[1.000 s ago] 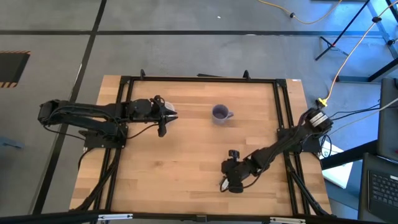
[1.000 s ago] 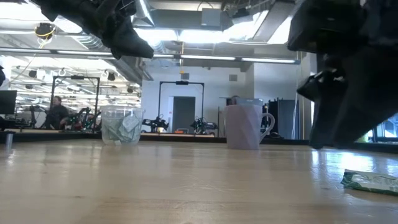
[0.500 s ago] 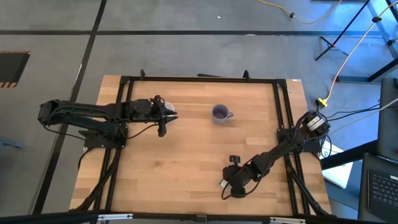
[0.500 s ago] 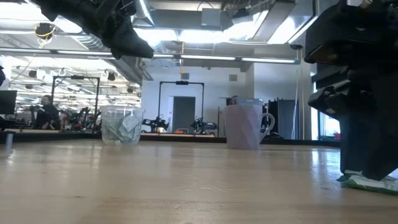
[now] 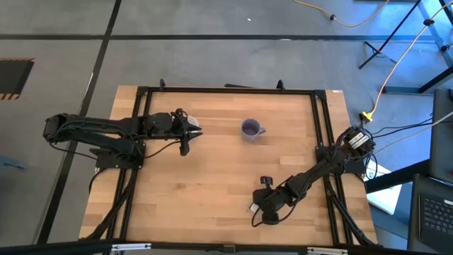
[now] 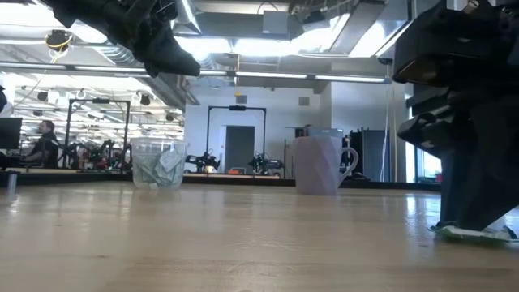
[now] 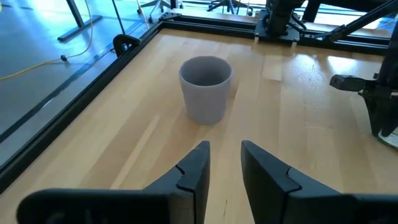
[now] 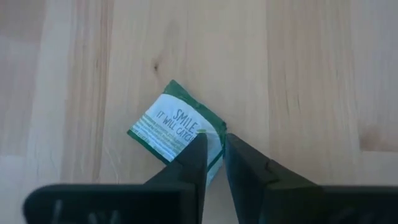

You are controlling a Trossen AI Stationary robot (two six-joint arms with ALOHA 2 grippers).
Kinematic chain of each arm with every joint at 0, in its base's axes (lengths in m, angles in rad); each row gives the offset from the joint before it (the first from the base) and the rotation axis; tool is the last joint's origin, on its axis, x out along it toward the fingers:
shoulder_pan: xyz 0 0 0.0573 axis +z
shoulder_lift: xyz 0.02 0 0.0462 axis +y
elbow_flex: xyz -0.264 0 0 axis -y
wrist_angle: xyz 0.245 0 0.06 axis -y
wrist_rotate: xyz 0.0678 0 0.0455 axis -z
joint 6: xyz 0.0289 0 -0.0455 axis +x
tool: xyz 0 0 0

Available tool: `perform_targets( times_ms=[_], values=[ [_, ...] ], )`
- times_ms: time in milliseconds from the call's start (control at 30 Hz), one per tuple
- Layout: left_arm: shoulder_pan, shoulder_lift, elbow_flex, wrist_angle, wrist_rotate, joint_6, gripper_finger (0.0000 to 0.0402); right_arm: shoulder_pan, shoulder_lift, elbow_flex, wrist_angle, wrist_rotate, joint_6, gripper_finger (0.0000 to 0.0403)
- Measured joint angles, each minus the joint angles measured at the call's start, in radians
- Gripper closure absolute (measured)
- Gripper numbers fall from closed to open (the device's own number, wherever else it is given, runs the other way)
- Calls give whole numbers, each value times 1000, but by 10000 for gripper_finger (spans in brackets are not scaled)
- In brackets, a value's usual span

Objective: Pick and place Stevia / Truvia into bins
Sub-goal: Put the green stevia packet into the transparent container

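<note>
A green and white Stevia packet (image 8: 176,129) lies flat on the wood near the table's front edge, also seen in the low view (image 6: 470,234). My right gripper (image 8: 213,144) stands over it, part open over one corner. The purple-grey mug (image 5: 250,129) stands upright at the table's middle back. The clear cup (image 6: 158,163), with packets inside, stands to its left. My left gripper (image 7: 224,157) hangs open above the table beside the clear cup (image 5: 192,128), with nothing between its fingers. My right gripper has not yet pinched the packet's corner (image 8: 214,132) between its two fingers. The fingers come from above, pointing down. The packet lies flat on the table.
A black frame (image 5: 317,120) runs round the tabletop. Bare wood lies between the mug and the packet. A person sits in the room far behind the table (image 6: 40,146).
My right gripper has come down onto the packet and gone a little toward the table's near edge. The packet stays on the table.
</note>
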Motion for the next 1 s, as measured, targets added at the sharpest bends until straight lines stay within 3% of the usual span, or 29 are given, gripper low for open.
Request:
perform_targets(
  times_ms=[1000],
  values=[
    [0, 0, 0, 0, 0, 0, 315, -37, -10, 41, -52, 20, -64, 358]
  ],
)
